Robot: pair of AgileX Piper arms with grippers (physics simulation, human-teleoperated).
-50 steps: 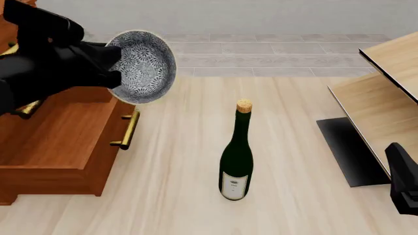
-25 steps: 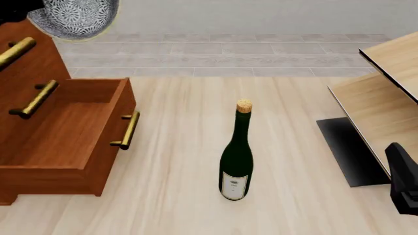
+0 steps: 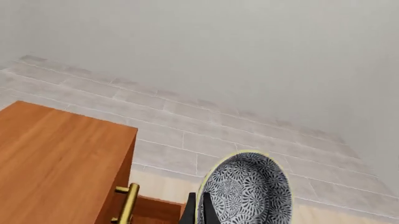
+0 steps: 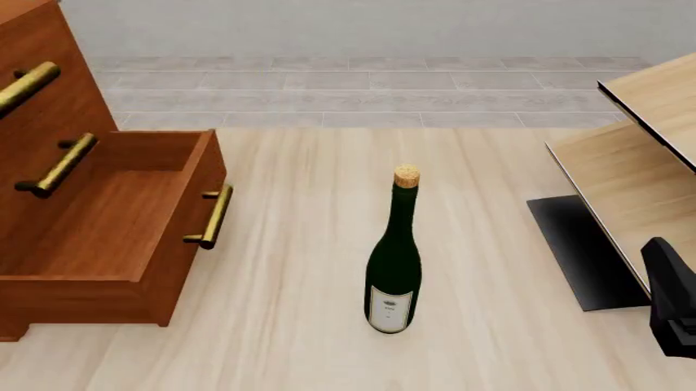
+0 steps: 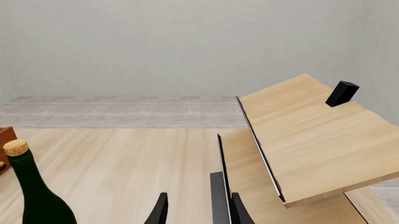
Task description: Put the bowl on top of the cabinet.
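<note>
In the left wrist view the speckled blue-grey bowl [image 3: 246, 191] is tipped on its side, its inside facing the camera. My left gripper [image 3: 199, 212] is shut on its rim. It hangs beside and above the reddish-brown cabinet [image 3: 56, 158], whose flat top lies off to one side of the bowl. Neither the bowl nor the left gripper appears in the front view, where the cabinet [image 4: 55, 106] stands at far left with its lower drawer [image 4: 109, 220] pulled open. My right gripper [image 5: 198, 212] is open and holds nothing, near the pale shelving.
A dark green corked wine bottle [image 4: 394, 252] stands upright mid-table, to the right of the open drawer. Pale wood shelving with black edging [image 4: 631, 163] fills the right side. Part of my right arm [image 4: 672, 305] shows at the lower right. A brass handle [image 3: 128, 203] sits below the cabinet's top edge.
The left arm carried the bowl up and to the left, from beside the open drawer to the frame's top-left corner and then out of the front view. The right arm stayed still.
</note>
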